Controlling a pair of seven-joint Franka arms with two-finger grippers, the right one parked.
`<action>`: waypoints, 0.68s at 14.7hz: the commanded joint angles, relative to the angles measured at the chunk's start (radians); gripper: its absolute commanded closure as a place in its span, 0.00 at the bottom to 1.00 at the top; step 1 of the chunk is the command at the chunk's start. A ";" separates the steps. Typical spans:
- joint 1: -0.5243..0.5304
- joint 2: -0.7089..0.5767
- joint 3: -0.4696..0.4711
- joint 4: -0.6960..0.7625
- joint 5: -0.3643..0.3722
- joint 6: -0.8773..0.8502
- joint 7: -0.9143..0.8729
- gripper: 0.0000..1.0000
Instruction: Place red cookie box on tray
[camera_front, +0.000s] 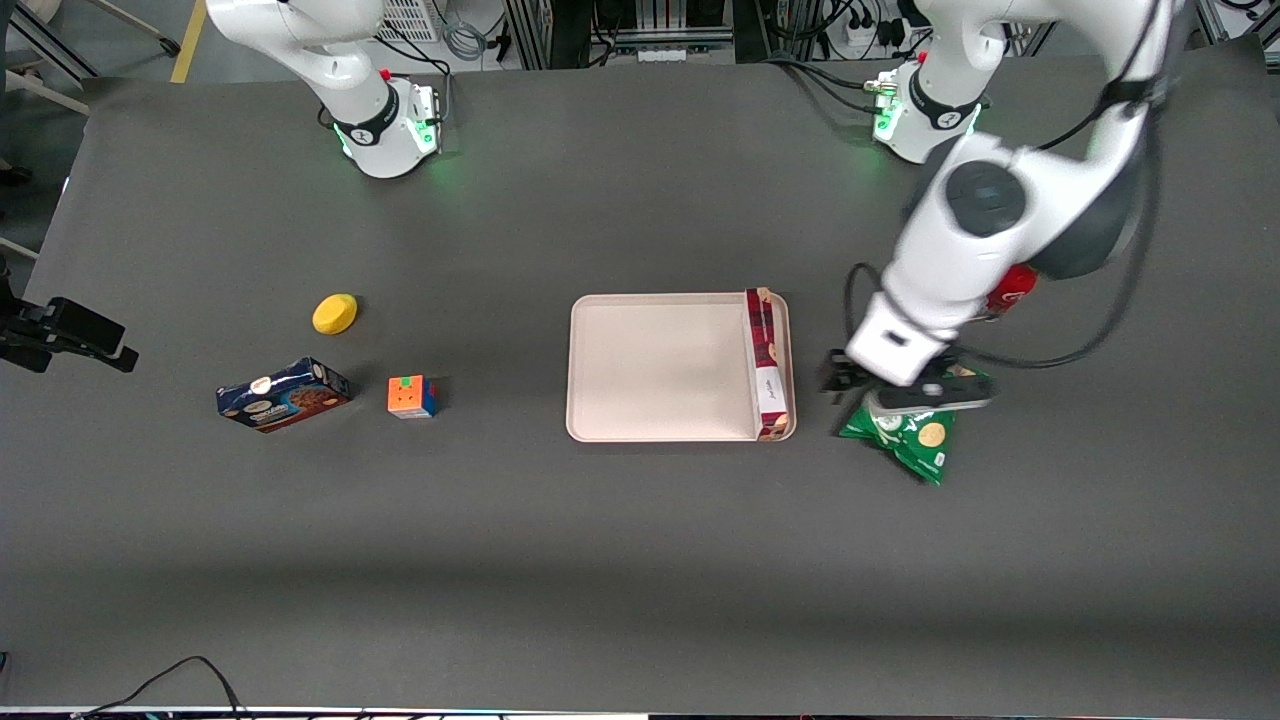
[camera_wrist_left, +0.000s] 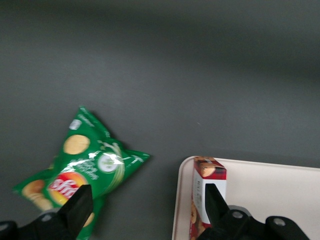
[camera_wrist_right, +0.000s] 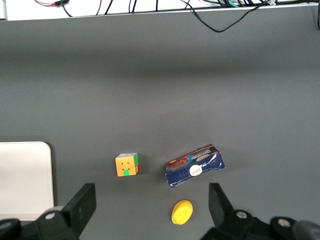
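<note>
The red cookie box (camera_front: 767, 362) lay inside the tray (camera_front: 660, 365) along its 3 o'clock rim. The tool (camera_wrist_left: 145, 207) hovered beside the tray over a green chip bag (camera_front: 905, 440), fingers spread wide, holding nothing.

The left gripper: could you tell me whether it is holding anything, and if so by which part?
Nothing is held. The gripper is open above the table between the chips bag and the tray, where the red cookie box lies along the edge.
</note>
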 joint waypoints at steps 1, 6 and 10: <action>0.030 -0.100 0.097 0.096 -0.061 -0.193 0.160 0.00; 0.036 -0.159 0.290 0.289 -0.103 -0.498 0.420 0.00; 0.039 -0.174 0.384 0.362 -0.106 -0.607 0.605 0.00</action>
